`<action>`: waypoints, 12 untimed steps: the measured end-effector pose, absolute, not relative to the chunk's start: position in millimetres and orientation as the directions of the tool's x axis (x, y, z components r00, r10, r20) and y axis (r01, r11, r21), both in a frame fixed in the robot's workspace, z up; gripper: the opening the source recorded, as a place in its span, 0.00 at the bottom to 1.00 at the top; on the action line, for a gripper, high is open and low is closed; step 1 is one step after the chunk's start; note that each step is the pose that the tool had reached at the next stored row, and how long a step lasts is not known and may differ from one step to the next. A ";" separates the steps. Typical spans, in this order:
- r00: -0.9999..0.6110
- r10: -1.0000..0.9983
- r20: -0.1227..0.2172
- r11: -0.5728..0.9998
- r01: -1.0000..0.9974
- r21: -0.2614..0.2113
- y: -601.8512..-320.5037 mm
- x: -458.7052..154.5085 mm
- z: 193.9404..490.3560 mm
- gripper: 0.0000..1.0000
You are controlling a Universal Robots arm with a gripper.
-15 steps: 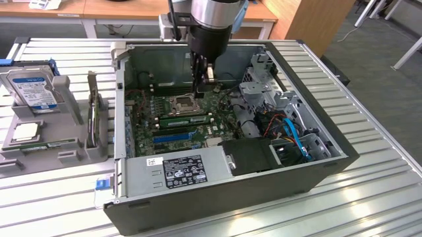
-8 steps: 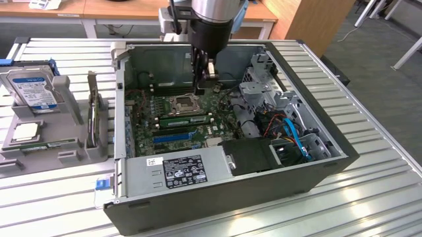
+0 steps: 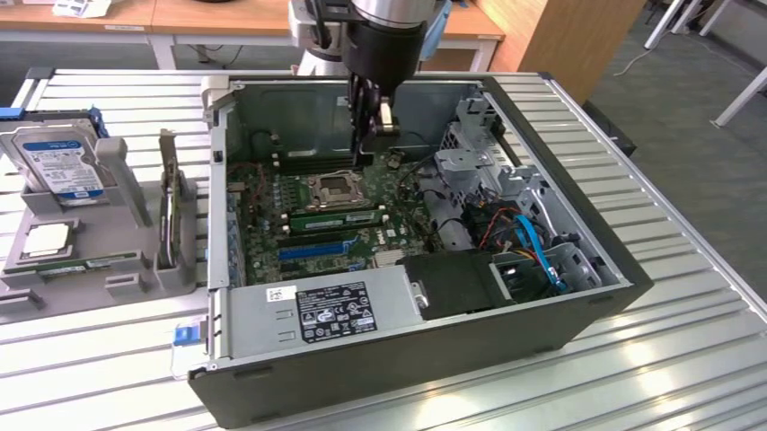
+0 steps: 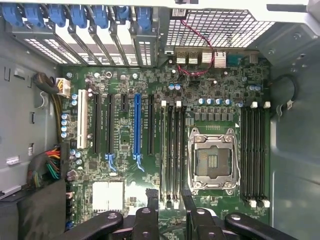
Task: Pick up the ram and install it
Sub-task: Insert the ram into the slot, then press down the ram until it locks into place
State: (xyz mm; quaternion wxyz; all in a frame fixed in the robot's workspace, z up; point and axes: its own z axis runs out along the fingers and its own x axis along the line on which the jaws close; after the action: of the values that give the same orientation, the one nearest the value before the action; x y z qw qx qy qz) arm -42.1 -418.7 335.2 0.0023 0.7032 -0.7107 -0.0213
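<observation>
Jaws partly open and empty, the gripper point(image 3: 372, 139) hangs inside the open case point(image 3: 480, 359), over its motherboard point(image 4: 125, 85), where a green stick point(image 3: 339, 216) already stands slotted. What I take for the ram point(image 3: 84, 264) lies flat on the grey tray point(image 3: 30, 301) outside the case, to the exterior view's left. Picking up seems not begun; installing is all left.

Exterior view high, angled onto computer case point(image 3: 480, 355), wrist view close above, both showing motherboard point(image 4: 210, 87)
</observation>
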 end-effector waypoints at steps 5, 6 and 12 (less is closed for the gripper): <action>-0.011 -1.000 -0.027 0.010 -0.999 0.033 -418.7 -42.1 335.3 0.31; -0.011 -1.000 -0.027 0.010 -0.999 0.033 -418.7 -42.0 335.3 0.31; -0.011 -1.000 -0.027 0.010 -0.999 0.034 -418.7 -42.1 335.3 0.31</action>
State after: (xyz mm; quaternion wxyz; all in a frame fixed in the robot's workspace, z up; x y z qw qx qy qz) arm -42.1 -418.7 335.3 0.0023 0.7032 -0.7107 -0.0213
